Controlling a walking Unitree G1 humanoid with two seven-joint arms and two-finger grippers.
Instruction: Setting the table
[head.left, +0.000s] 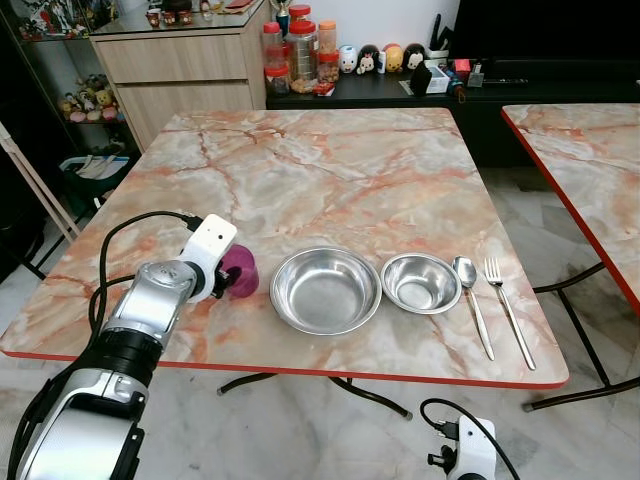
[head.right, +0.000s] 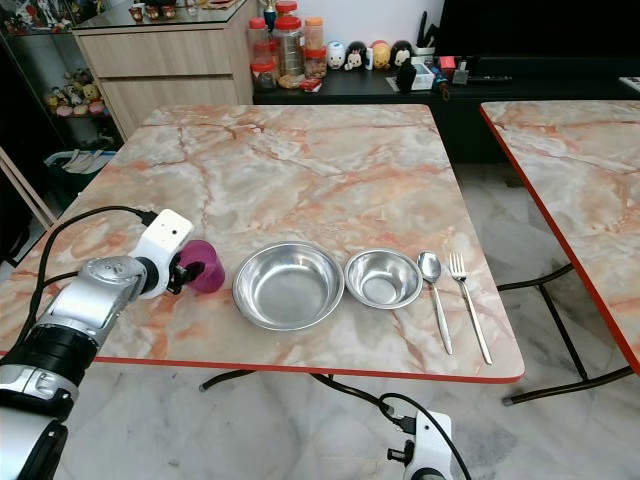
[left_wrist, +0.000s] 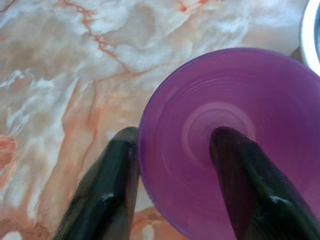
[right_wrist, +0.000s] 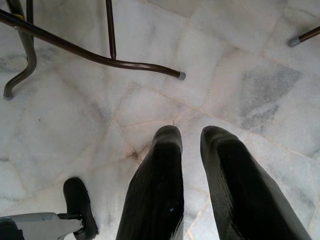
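While my left gripper (left_wrist: 172, 175) is open at the purple cup (head.left: 240, 271), one finger sits inside it and one outside. That cup is at the near left of the table (head.left: 330, 160), just left of the big bowl (head.left: 326, 290). Right of that come the small bowl (head.left: 421, 283), spoon (head.left: 470, 290) and fork (head.left: 505, 305). Down low over the floor (right_wrist: 240, 65) hangs my right gripper (right_wrist: 190, 140), fingers slightly apart.
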